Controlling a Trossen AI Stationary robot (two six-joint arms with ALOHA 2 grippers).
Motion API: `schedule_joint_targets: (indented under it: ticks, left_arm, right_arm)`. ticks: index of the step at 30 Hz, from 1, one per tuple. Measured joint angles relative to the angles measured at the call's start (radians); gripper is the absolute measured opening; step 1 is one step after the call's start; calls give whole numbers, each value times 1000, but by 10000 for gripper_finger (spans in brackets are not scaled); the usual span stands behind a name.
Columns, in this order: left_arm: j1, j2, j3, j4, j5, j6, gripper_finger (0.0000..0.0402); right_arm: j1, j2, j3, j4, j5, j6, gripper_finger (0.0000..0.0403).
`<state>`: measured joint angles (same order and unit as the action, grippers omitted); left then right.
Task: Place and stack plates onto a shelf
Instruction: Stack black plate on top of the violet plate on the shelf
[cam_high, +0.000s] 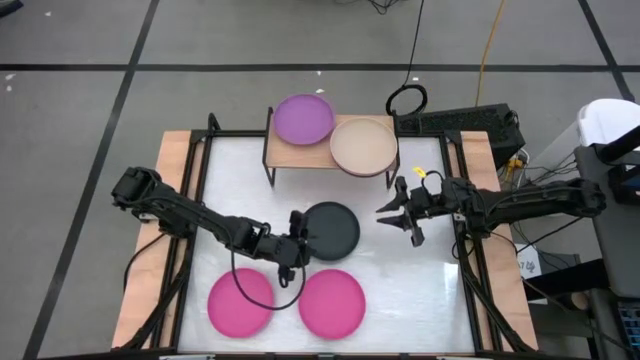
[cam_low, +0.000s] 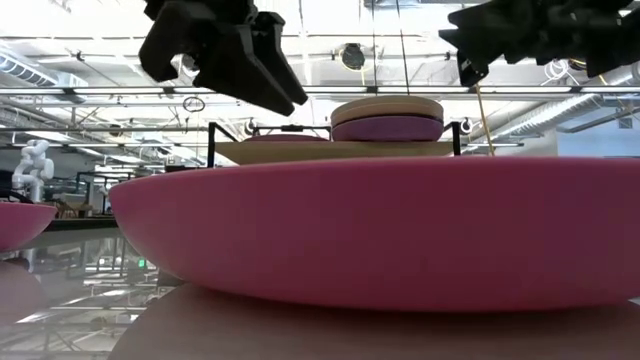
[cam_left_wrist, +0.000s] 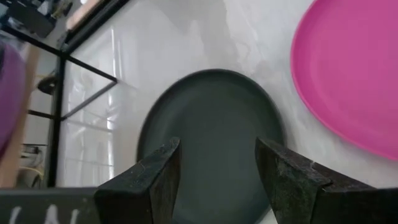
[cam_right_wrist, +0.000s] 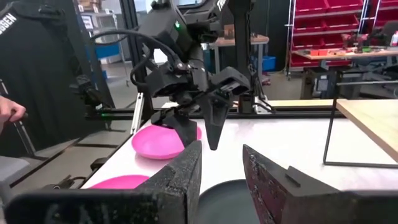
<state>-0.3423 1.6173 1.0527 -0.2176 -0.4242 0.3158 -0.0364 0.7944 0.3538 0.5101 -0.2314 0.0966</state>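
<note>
White tabletop, both grippers spread and empty: left gripper over dark grey plate, right gripper beside.

White table carries a dark grey plate, two hot pink plates and a wooden shelf. Shelf bears a purple plate and a beige plate stacked on another.
</note>
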Motion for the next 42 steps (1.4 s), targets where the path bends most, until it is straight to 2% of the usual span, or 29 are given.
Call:
schedule_joint_targets:
  ticks: [10,18,24,30,34,40,42]
  left_arm:
    - [4,0,-82,16,37,-49,209]
    - [24,6,-120,51,97,11,209]
    - [52,109,-119,115,169,53,209]
    - [75,182,-121,116,166,64,207]
    - [93,196,-120,117,165,69,164]
    - [107,186,-120,114,144,115,24]
    - [100,172,-111,116,139,128,15]
  right_arm:
    - [-1,0,-3,2,0,5,102]
    - [-1,0,-3,29,0,-11,102]
    - [-1,0,-3,47,0,-7,102]
    - [-1,1,-3,36,0,-5,102]
    - [-1,1,-3,37,0,-7,102]
    - [-1,1,-3,36,0,-6,102]
    - [-1,0,-3,34,-1,-4,102]
